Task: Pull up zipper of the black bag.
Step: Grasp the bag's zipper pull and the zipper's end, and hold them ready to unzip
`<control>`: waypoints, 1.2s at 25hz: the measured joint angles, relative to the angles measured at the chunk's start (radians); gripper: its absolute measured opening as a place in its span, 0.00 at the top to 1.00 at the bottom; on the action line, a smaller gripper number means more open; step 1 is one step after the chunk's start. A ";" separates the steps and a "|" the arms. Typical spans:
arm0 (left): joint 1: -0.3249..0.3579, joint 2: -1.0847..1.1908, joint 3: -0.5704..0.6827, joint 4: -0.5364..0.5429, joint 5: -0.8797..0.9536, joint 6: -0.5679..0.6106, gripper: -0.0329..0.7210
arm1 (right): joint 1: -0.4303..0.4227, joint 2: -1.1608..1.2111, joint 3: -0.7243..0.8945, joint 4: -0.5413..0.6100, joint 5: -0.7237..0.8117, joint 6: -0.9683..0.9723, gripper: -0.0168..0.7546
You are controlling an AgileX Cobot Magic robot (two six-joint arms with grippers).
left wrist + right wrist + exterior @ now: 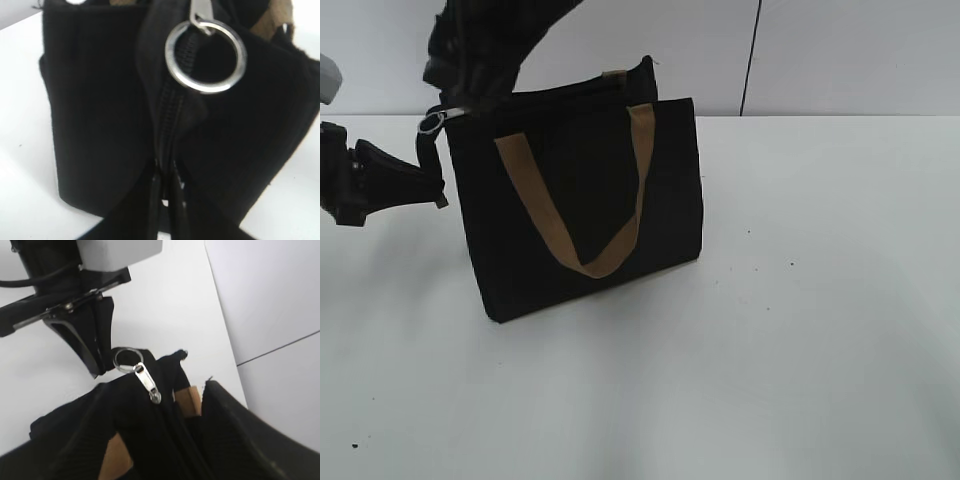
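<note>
The black bag (580,200) stands upright on the white table, its tan handle hanging in a V on its face. The zipper pull (455,112), silver with a metal ring, sits at the bag's top left corner. It also shows in the left wrist view (200,12) and the right wrist view (148,382). My left gripper (438,195) is shut on the bag's left end seam, below the ring (206,57). Its fingers meet at the bottom of the left wrist view (167,200). My right gripper (160,395) hangs over the bag's top, open, one finger on each side of the zip track near the pull.
The white table (800,350) spreads to the right and front of the bag. A white wall with a dark vertical seam (751,60) stands behind. The right arm (480,40) comes down from the top left.
</note>
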 joint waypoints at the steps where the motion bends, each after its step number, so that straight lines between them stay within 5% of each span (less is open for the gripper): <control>1: 0.000 0.000 0.000 0.001 0.004 -0.001 0.93 | 0.009 0.010 0.000 0.000 -0.016 -0.009 0.41; 30: 0.000 0.000 0.000 0.008 0.015 -0.001 0.93 | 0.044 0.182 -0.004 0.008 -0.186 -0.163 0.44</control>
